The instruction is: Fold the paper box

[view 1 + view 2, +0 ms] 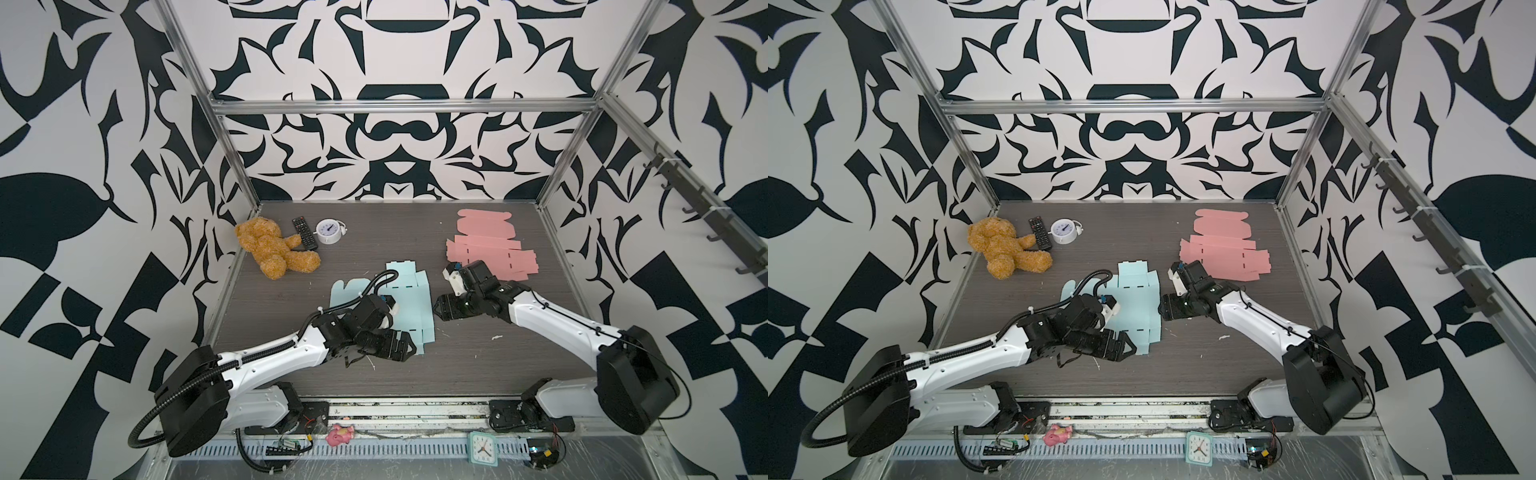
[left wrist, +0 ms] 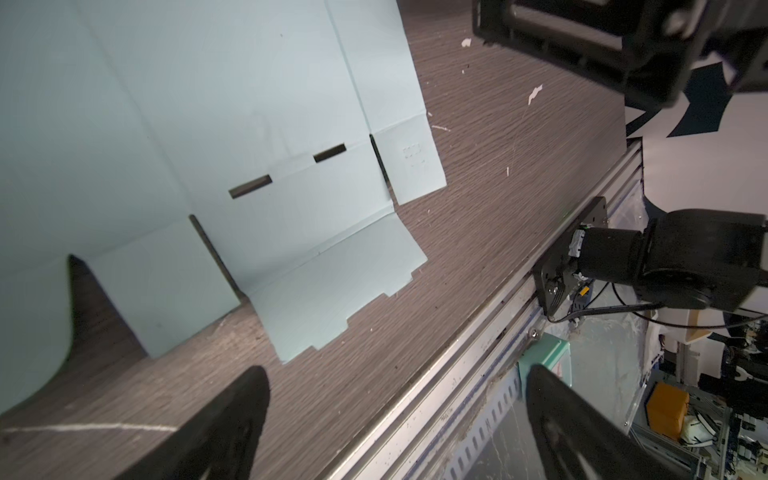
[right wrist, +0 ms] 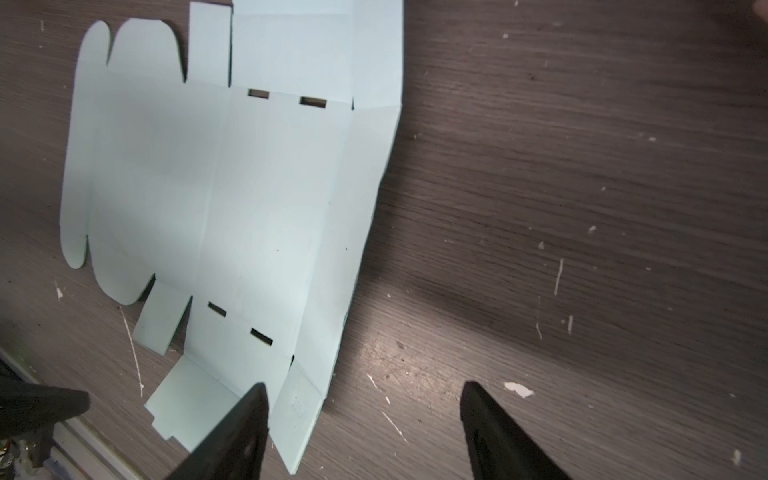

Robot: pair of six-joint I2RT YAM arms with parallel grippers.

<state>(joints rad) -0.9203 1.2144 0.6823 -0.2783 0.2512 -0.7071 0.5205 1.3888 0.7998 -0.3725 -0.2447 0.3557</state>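
Dark wood-grain tabletop (image 1: 478,357) with a pale blue paper box (image 1: 409,307) lying unfolded, nearly flat, at its middle. Left hand (image 1: 409,348) hovers over its near edge, right hand (image 1: 435,311) just beside its right edge, both with fingers apart and empty. Folding looks barely begun; next, a side flap needs lifting along its crease

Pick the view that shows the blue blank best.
The right wrist view: the blue blank lies nearly whole there, slots and flaps plain. In both top views the left arm covers part of it. The left wrist view catches only one end.
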